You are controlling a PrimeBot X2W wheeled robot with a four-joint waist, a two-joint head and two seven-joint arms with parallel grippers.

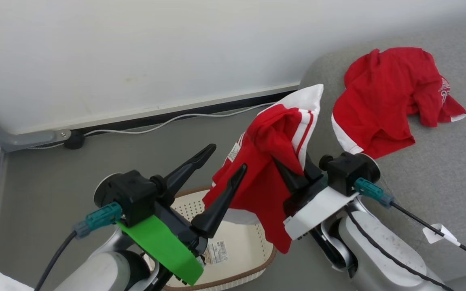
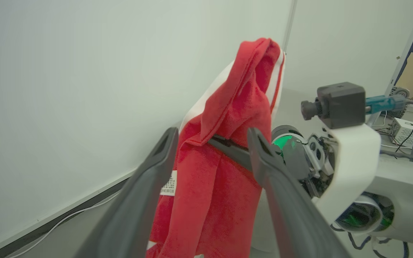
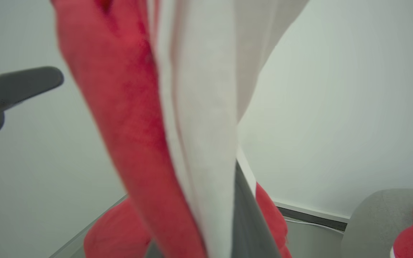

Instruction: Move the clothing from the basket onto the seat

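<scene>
One red garment with white stripes (image 1: 271, 161) hangs in the air above the basket (image 1: 192, 208), with my right gripper (image 1: 285, 171) shut on its upper folds. In the left wrist view the same garment (image 2: 221, 157) drapes just beyond my open left gripper (image 2: 210, 138). That left gripper (image 1: 229, 157) stands beside the cloth without touching it. Red and white cloth (image 3: 177, 118) covers my right fingers (image 3: 246, 215) in the right wrist view. A second red garment (image 1: 382, 99) lies crumpled on the grey seat (image 1: 439, 169).
A sticker (image 1: 217, 251) shows on the basket's bottom. A white cable (image 1: 176, 119) runs along the baseboard on the grey floor. The wall stands close behind. A white tag (image 1: 435, 233) hangs on my right arm's cable over the seat.
</scene>
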